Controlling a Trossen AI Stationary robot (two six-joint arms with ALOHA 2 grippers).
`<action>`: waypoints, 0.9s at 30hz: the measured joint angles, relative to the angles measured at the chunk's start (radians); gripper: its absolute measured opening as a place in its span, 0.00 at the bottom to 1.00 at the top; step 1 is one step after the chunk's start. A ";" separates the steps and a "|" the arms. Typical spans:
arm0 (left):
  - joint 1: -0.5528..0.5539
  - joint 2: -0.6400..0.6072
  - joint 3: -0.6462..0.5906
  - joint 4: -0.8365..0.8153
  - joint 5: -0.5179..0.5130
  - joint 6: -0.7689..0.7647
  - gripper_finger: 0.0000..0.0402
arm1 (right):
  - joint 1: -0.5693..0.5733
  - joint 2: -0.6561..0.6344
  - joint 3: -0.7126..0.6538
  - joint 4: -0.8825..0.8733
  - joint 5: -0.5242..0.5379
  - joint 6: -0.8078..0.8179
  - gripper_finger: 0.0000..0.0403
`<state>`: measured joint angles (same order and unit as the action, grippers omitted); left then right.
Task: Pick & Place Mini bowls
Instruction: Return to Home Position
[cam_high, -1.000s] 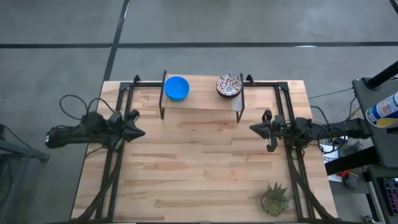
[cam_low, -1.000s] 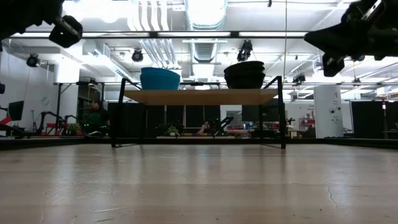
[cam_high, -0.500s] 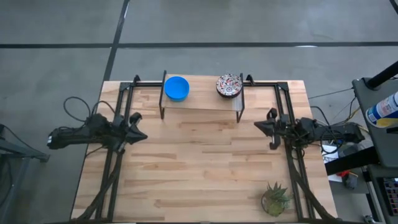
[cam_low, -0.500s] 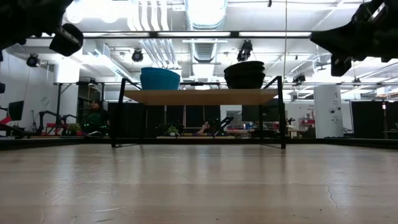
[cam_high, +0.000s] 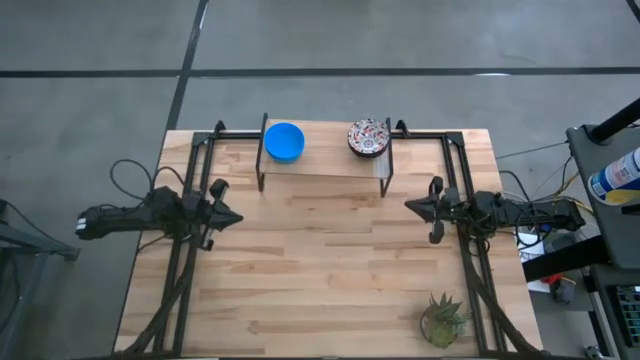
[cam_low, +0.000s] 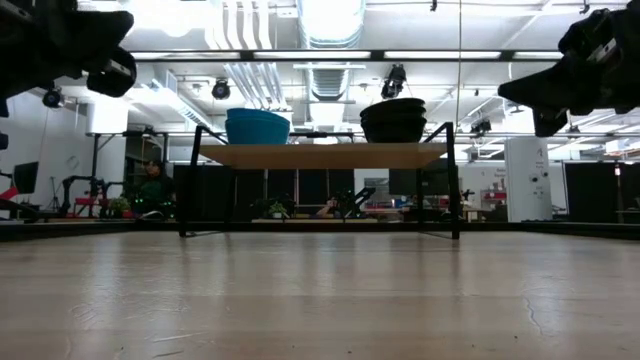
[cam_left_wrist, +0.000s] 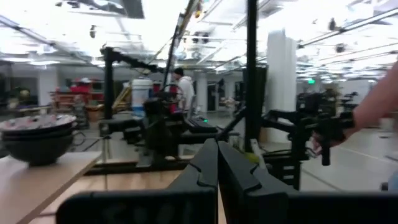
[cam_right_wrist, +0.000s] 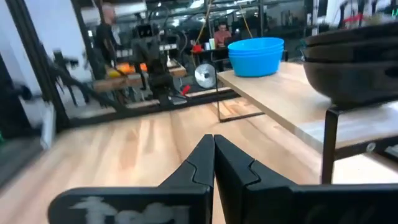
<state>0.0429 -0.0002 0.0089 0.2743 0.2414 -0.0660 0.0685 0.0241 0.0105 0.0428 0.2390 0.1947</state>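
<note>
Two stacks of mini bowls stand on a raised wooden shelf (cam_high: 325, 160) at the table's far edge. The blue stack (cam_high: 285, 142) (cam_low: 257, 127) (cam_right_wrist: 256, 56) is on the left. The patterned stack (cam_high: 368, 137) (cam_low: 393, 120) (cam_left_wrist: 37, 140) is on the right. My left gripper (cam_high: 236, 217) (cam_left_wrist: 217, 163) hovers shut over the table's left side, pointing right. My right gripper (cam_high: 408, 207) (cam_right_wrist: 214, 154) hovers shut over the right side, pointing left. Both are nearer than the shelf and hold nothing.
The shelf stands on black metal legs (cam_high: 262, 175). A small potted green plant (cam_high: 443, 320) sits near the table's near right corner. Black frame rails (cam_high: 180, 260) run along both table sides. Bare wood lies between the two grippers. People show in the room beyond.
Both grippers have sunk a little, staying shut. The left gripper has hardly moved across the table. The bowls have kept still.
</note>
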 joint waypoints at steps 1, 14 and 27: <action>0.000 0.000 0.000 -0.002 -0.008 -0.005 0.00 | 0.000 0.006 0.000 0.000 0.000 -0.023 0.02; 0.000 0.009 -0.001 -0.005 0.008 -0.250 0.00 | 0.001 0.020 0.000 0.001 -0.001 -0.243 0.02; 0.000 0.016 -0.002 -0.006 0.008 -0.252 0.00 | 0.001 0.020 0.000 0.001 -0.003 -0.200 0.02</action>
<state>0.0429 0.0158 0.0071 0.2687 0.2489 -0.3176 0.0692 0.0437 0.0109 0.0433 0.2361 -0.0054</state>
